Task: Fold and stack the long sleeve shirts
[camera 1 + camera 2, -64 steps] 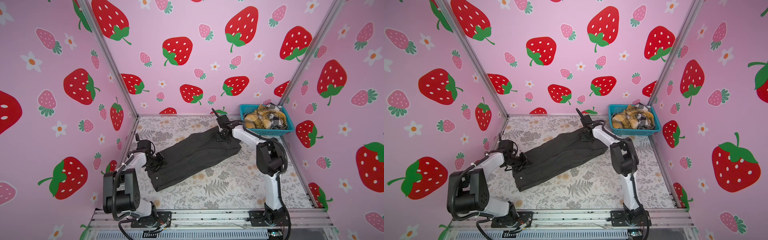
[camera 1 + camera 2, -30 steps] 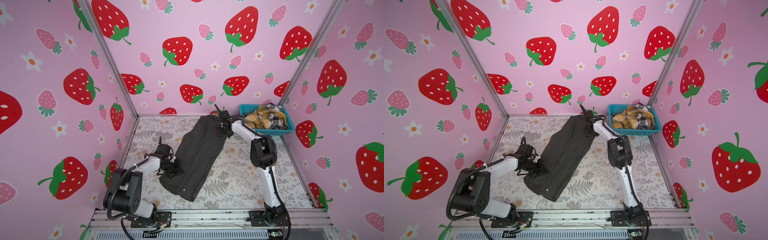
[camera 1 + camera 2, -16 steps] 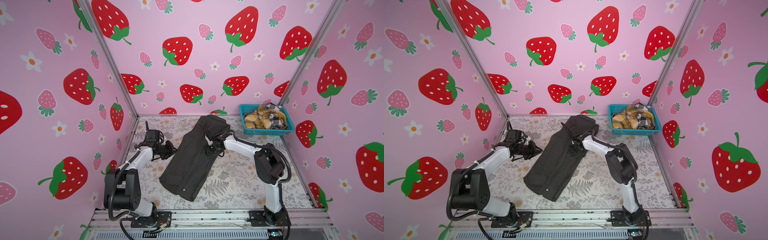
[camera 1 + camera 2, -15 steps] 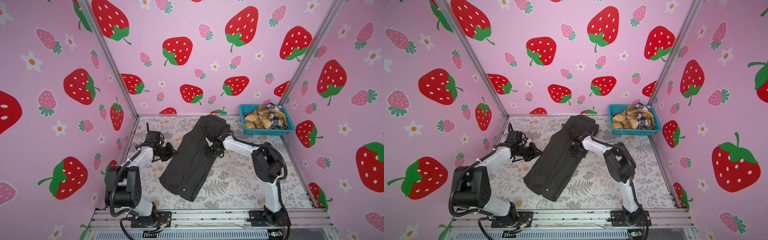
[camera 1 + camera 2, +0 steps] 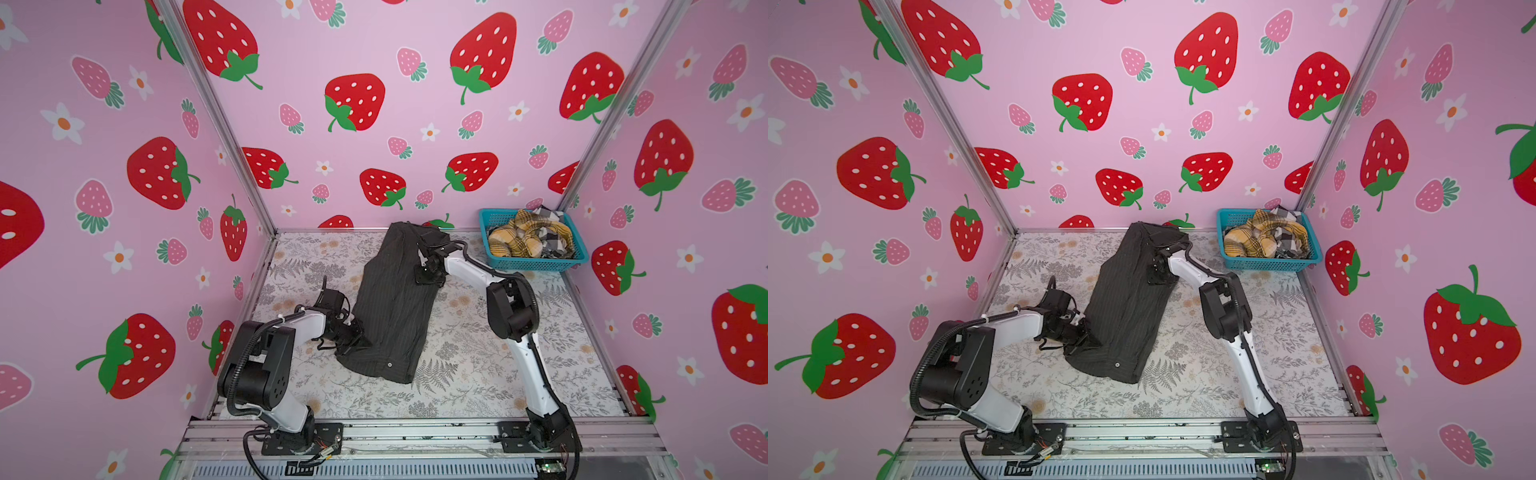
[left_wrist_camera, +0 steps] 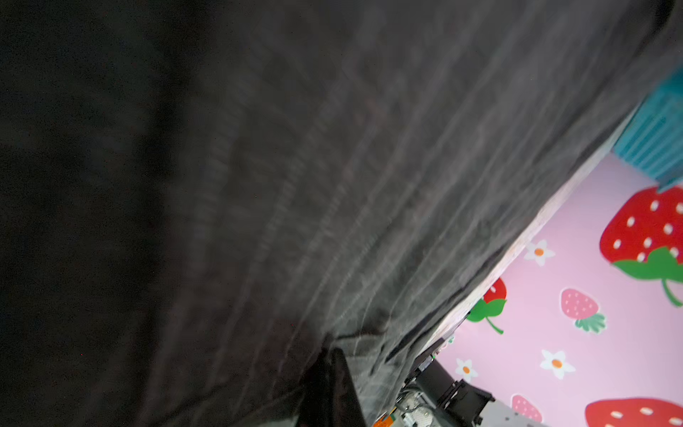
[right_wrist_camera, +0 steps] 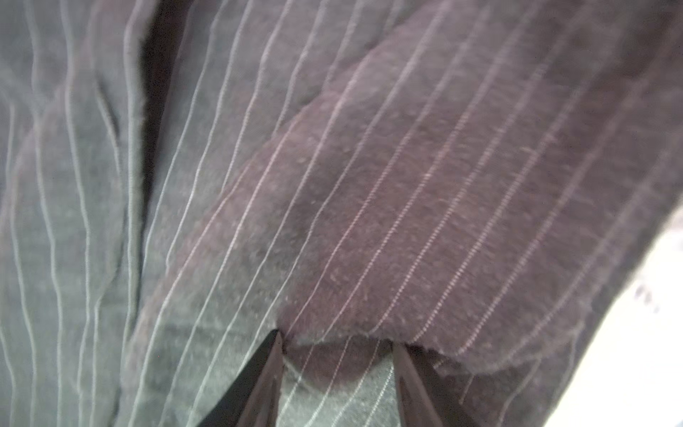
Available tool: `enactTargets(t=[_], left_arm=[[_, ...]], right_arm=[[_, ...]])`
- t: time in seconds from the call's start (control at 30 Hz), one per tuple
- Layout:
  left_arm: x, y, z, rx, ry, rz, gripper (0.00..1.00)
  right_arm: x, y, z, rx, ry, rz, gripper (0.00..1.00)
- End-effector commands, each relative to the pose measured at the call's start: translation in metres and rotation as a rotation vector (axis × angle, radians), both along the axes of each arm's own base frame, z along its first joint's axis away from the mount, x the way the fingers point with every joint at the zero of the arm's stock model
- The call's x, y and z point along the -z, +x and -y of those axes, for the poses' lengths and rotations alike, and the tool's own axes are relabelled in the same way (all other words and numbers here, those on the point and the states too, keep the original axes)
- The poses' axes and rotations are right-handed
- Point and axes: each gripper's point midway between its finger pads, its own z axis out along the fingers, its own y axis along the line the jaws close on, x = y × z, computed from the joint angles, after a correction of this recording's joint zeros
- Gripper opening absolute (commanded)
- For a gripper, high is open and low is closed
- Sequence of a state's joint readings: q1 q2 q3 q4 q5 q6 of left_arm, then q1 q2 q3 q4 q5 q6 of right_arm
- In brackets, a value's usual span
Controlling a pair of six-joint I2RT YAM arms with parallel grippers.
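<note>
Lying on the table (image 5: 478, 374) as a long folded strip, the charcoal shirt (image 5: 390, 307) (image 5: 1125, 307) is being held by the left gripper only. In both top views it is being stretched from 12 o'clock, at the back wall, down toward 7 o'clock. Its 8 o'clock edge, near the front end, is being pinched by the left gripper (image 5: 359, 338) (image 5: 1090, 338), jaws pressed fully together on the cloth. In the left wrist view the fabric is being puckered at a dark finger (image 6: 329, 380). Toward 1 o'clock, the cloth is being pressed by the right gripper (image 5: 426, 266) (image 7: 336, 344) with part-spread fingers (image 7: 266, 369). The other shirts (image 5: 523, 241), yellow plaid and check, are being held in a heap by the basket (image 5: 536, 264) at 2 o'clock, well apart.
</note>
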State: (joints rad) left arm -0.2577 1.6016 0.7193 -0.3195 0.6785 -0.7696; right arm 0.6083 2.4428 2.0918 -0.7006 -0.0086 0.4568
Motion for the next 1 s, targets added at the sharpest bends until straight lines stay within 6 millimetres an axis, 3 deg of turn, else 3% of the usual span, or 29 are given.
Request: enactTargets(t=[0.0,0.1,0.2,0.27,0.33,0.47,0.53,0.63,0.77,0.87,0.97], left_arm=[[-0.005,-0.008,0.045,0.05,-0.069,-0.006,0.0],[-0.018,-0.014,0.089,0.168,-0.097,0.023,0.0],[-0.044,-0.014,0.105,0.214,-0.102,0.086,0.0],[-0.071,-0.012,0.1,0.224,-0.094,0.148,0.04],[-0.102,-0.01,0.084,0.243,-0.048,0.233,0.16],[-0.14,0.002,0.018,0.157,0.088,0.362,0.4],[-0.137,0.009,-0.02,0.058,0.095,0.348,0.47],[-0.116,0.011,-0.049,-0.048,-0.029,0.223,0.47],[-0.082,0.003,-0.064,-0.079,-0.029,0.107,0.48],[-0.066,0.001,-0.068,-0.088,0.006,0.078,0.55],[-0.05,0.0,-0.071,-0.101,0.023,0.048,0.57]], right_arm=[[0.022,-0.006,0.026,-0.021,-0.11,-0.078,0.51],[-0.02,-0.007,0.017,-0.092,-0.075,-0.007,0.5],[-0.072,-0.024,0.026,-0.082,-0.062,0.079,0.55],[-0.096,-0.043,0.039,-0.056,-0.052,0.107,0.6],[-0.111,-0.071,0.054,-0.032,-0.045,0.115,0.64],[-0.1,-0.134,0.067,-0.011,0.003,0.055,0.68],[-0.091,-0.168,0.067,-0.004,0.073,0.001,0.71],[-0.083,-0.206,0.064,0.019,0.176,-0.065,0.73],[-0.068,-0.25,0.055,0.016,0.264,-0.163,0.76],[-0.053,-0.274,0.058,0.042,0.272,-0.228,0.78],[-0.039,-0.297,0.053,0.079,0.354,-0.31,0.75]])
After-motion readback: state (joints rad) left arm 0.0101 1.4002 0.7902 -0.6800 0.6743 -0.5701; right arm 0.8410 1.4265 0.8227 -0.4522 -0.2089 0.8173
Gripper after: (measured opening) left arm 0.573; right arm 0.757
